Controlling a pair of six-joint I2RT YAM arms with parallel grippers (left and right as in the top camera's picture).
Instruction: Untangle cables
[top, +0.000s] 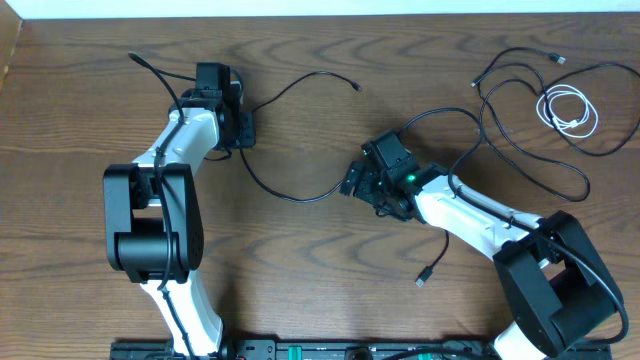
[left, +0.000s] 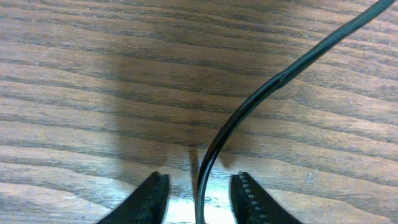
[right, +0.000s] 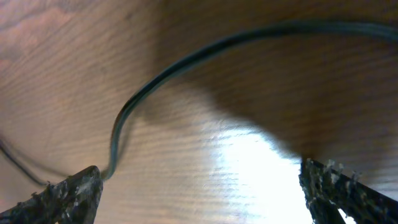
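Three cables: you have two black ones and a white one lying on the wood table (top: 300, 290).
Left black cable (top: 290, 198): it starts at a plug toward the far middle, runs over to your left gripper (top: 243, 128), then bows toward the near side and reaches your right gripper (top: 355, 183).
Right black cable (top: 540, 158): it lies in loose loops on the right side, with one plug near the far edge. All of it lies clear of your right arm (top: 470, 215).
White cable (top: 568, 110): a small coil among the black loops at far right, well apart from both grippers.
Loose plug (top: 422, 280): a black plug end on the near side, just beside the right arm. It seems to belong to the left black cable.
Left hand: released. In its wrist view the fingers (left: 155, 196) stand partly apart. The black cable (left: 249, 106) runs between them with a gap on each side, so nothing is pinched.
Right hand: released and spread wide, grasping nothing. Its fingers (right: 68, 193) sit at the bottom corners of the wrist view. A black cable (right: 186, 59) curves across the wood ahead and bends down just beside one finger. You cannot tell whether it touches.
Short black end (top: 140, 62): it shows past your left arm (top: 180, 140). Whether it joins the left black cable is hidden.
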